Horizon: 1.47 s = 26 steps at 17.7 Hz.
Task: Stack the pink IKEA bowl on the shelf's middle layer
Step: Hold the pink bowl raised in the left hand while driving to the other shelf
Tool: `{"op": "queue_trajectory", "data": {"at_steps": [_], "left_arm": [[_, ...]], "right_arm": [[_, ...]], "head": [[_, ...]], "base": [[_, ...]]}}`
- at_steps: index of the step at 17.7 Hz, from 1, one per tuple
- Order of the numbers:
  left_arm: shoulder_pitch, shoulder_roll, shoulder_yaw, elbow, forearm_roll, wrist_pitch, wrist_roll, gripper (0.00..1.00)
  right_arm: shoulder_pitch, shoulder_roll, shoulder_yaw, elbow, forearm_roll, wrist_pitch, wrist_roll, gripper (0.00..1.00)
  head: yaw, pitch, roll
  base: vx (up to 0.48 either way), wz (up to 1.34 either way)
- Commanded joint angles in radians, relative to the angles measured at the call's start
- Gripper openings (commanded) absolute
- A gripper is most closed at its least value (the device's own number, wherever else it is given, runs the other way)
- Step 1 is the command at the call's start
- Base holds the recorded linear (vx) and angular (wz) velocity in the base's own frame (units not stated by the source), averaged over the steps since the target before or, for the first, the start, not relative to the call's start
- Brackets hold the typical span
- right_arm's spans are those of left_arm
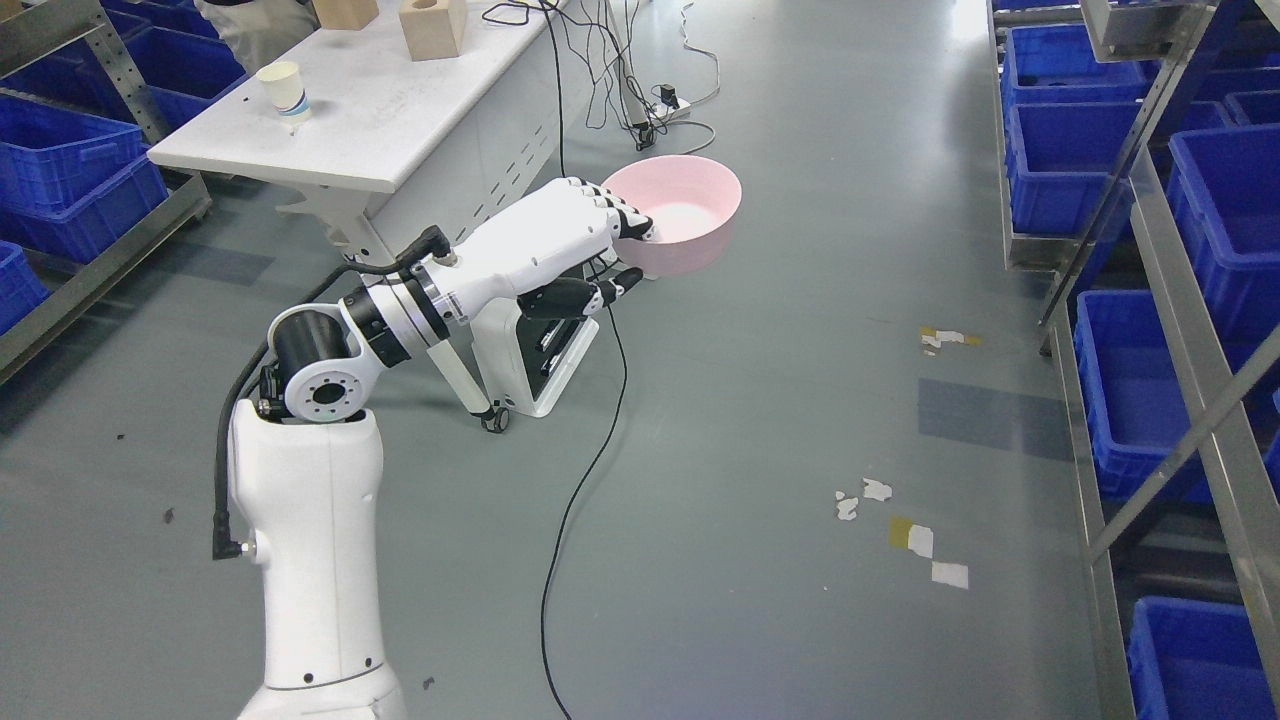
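A pink bowl hangs upright in mid-air above the grey floor, pinched at its near-left rim by the robot's left hand. Four fingers curl over the rim into the bowl while the dark thumb presses beneath its wall. The white arm rises from the lower left, bends at the elbow and reaches forward and right. Behind stands a white table carrying a paper cup and wooden blocks; shelves of blue bins line the right.
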Motion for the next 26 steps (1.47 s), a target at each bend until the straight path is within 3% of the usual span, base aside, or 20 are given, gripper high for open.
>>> {"op": "queue_trajectory", "data": {"at_steps": [1, 17, 26], "left_arm": [[-0.004, 0.017, 0.016, -0.004, 0.000, 0.000, 0.002, 0.02], [-0.029, 0.017, -0.010, 0.000, 0.001, 0.000, 0.045, 0.02], [-0.037, 0.017, -0.069, 0.001, 0.000, 0.000, 0.051, 0.02]], "right_arm": [[0.023, -0.017, 0.000, -0.017, 0.000, 0.001, 0.000, 1.00], [0.023, -0.017, 0.000, -0.017, 0.000, 0.001, 0.000, 1.00], [0.023, -0.017, 0.000, -0.017, 0.000, 0.001, 0.000, 1.00]], "head": [[0.0000, 0.000, 0.000], [0.0000, 0.000, 0.000], [0.0000, 0.000, 0.000]], "base": [[0.403, 0.02], [0.414, -0.08], [0.186, -0.18]]}}
